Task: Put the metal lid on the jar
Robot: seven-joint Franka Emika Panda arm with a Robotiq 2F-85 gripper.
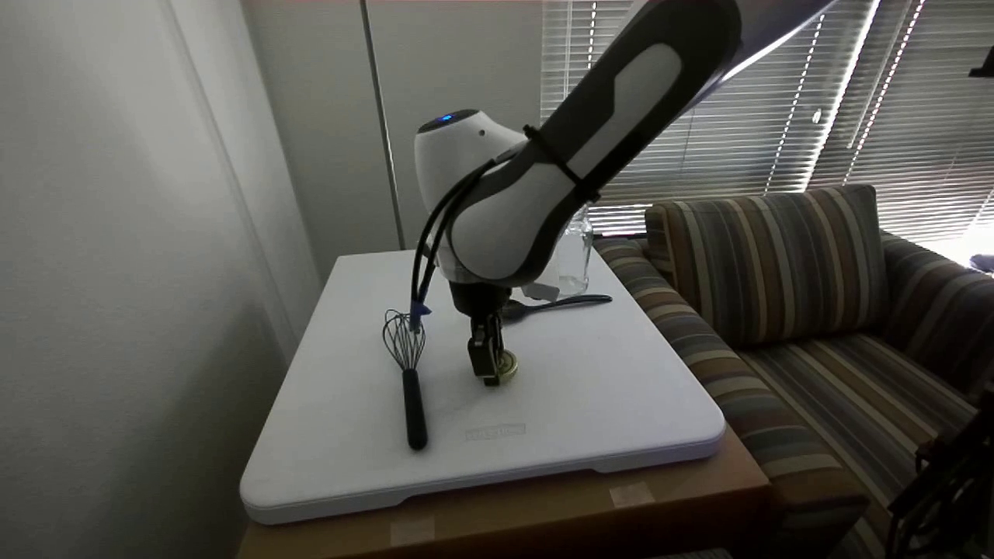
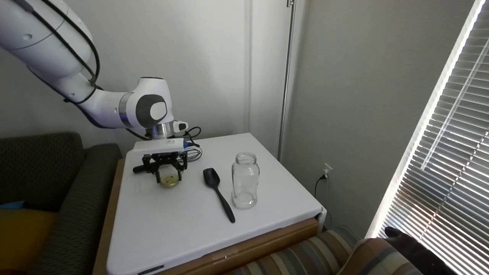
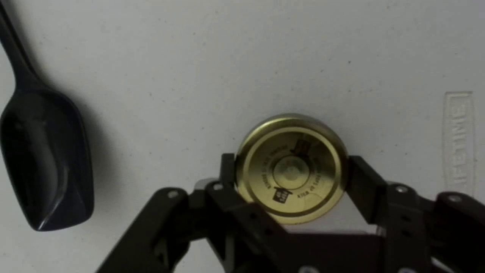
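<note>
wrist view: table [image 3: 182,68] — "lifetime" marked in its surface. lid [image 3: 291,170] — "pops up" in a small dark box [image 3: 281,195], "pops up when" in the ring of print [image 3: 266,173]; rest too blurred.

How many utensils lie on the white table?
2: the black-handled wire whisk beside the black pincer; the black spoon between the round gold metal lid and clear glass jar.

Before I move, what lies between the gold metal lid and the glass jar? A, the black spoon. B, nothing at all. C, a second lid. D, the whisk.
A: in both exterior views the black spoon lies between the metal lid and the jar.
</note>
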